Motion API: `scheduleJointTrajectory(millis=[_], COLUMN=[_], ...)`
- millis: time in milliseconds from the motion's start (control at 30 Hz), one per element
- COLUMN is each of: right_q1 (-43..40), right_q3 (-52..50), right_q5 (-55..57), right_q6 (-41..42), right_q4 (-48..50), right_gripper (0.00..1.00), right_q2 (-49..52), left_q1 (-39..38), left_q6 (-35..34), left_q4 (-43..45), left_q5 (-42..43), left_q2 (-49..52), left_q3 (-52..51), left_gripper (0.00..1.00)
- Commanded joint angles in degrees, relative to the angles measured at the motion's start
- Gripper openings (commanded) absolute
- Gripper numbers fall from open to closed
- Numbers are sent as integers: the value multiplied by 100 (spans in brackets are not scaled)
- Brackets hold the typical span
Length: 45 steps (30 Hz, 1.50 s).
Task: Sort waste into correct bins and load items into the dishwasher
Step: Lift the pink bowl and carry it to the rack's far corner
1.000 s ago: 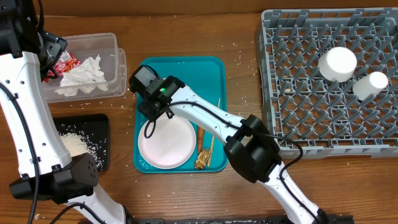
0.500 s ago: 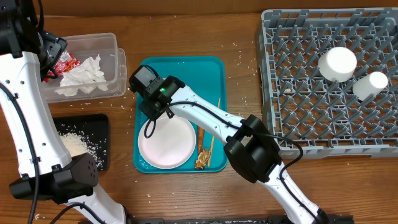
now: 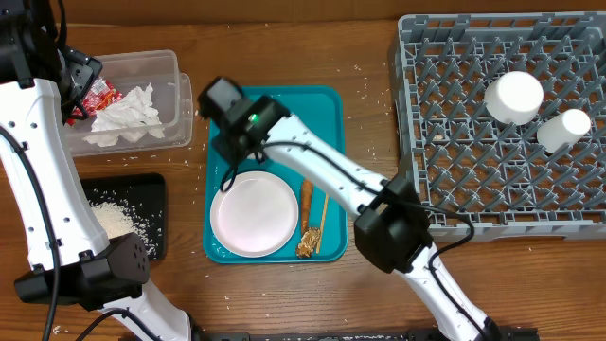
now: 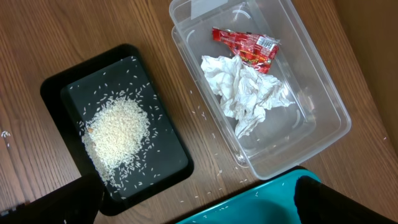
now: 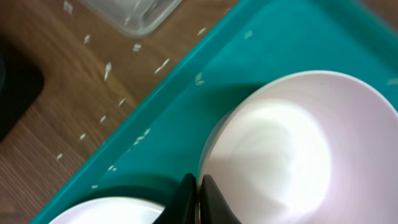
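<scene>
Your right hand was closed, fingertips together right at the near rim of the white cup it had lifted above the teal tray. Your left hand hung open, the clear tub ahead of it.

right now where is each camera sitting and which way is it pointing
Overhead: fixed above the wooden table, looking straight down; the white left arm and right arm show.
Left wrist: high up, facing down at the shallow black tray of white rice and clear plastic tub; dark fingers at bottom corners.
Right wrist: close over the flat teal tray and round pale plate; its shut tool shows.
Shared: overhead and left wrist both show tub and black tray.
</scene>
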Motion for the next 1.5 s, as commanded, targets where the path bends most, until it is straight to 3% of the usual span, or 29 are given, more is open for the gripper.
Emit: scheduleJointTrajectory(millis=[0,133,200,267,300,433,533,833,1000,1167,1467], right_q1=[-492,-1228,-1746,-2450,-3150,-5066,-6000,-7259,-7840,-8271,-8452], right_q3=[686,1447,1812,2135,2302,2127,1757,133,-662,-964,-1180], right_q5=[15,-125,-730,-1709,-2771,-5460,-6297,-6675,-7178,-6857,-6467], right_q6=[234,525,529,529,525,529,529,778,2168,3047,3338], right_q4=[-267,-876,-1099,-1213,-1193,-765,-560,136,2280,3355,3665], right_gripper=[4,4,4,4,4,4,4,4,4,4,4], right_q2=[-444,-697,-793,-866,-876,-852,-833,-817,-817,-809,-754], left_q1=[-39,-39,-39,-39,-39,-39,-39,-39,-39,-39,-39], left_q6=[-72,-72,-72,-72,-72,-72,-72,-72,-72,-72,-72], left_q4=[-4,-4,-4,-4,-4,-4,-4,-4,-4,-4,-4], left_q5=[-22,-20,-20,-20,-20,-20,-20,-20,-22,-22,-22], left_q2=[-61,-61,-61,-61,-61,-61,-61,-61,-61,-61,-61], left_q3=[-7,-7,-7,-7,-7,-7,-7,-7,-7,-7,-7], left_gripper=[100,100,100,100,100,100,100,100,100,100,100])
